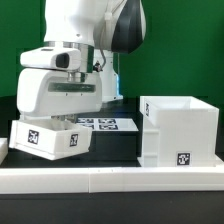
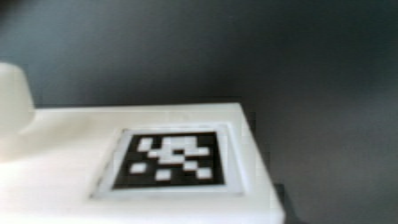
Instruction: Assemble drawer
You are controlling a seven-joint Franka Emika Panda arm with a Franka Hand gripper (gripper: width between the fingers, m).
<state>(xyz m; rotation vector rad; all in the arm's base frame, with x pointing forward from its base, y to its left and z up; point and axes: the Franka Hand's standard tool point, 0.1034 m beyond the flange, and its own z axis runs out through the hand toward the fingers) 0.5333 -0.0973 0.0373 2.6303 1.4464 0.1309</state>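
The large white box-like housing (image 1: 180, 125) of the drawer stands at the exterior view's right, its tag facing front. A small white open-top tray (image 1: 50, 138) with a tag sits at the lower left, slightly askew. My gripper (image 1: 62, 118) is directly over this tray, and its fingers reach down into or around the tray's far wall, hidden from view. The wrist view shows the tray's tagged white face (image 2: 175, 160) very close and blurred, filling the lower part. I cannot see the fingertips or how the jaws stand. A sliver of another white part (image 1: 3, 148) shows at the far left edge.
The marker board (image 1: 108, 123) lies flat on the dark table behind the tray and the housing. The white rim (image 1: 110, 180) runs along the table's front. A rounded white shape (image 2: 15, 95) shows at the wrist view's edge. Green wall behind.
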